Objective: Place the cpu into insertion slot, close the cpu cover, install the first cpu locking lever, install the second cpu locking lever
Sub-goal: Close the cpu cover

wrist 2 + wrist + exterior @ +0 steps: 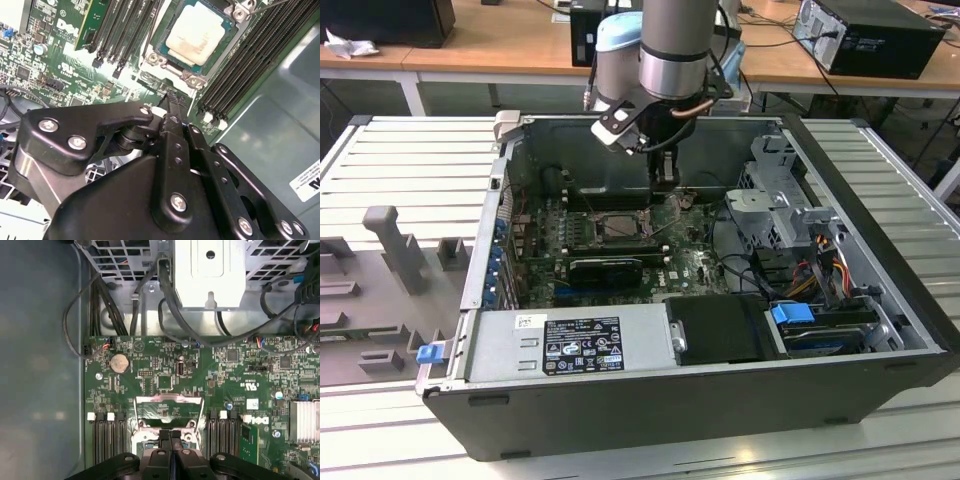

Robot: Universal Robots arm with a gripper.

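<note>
cpu [195,34]: flat square, pale matte metal top, sat in slot [159,46]
gripper [174,97]: black bolted links, fingers squeezed together, tips right beside slot
board [60,55]: green

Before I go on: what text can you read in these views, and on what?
Power supply label: print too small to read.
White sticker on case wall: cut off, unreadable.
Circuit board: white DELL logo, other markings too small to read.
cpu: no legible print.
</note>
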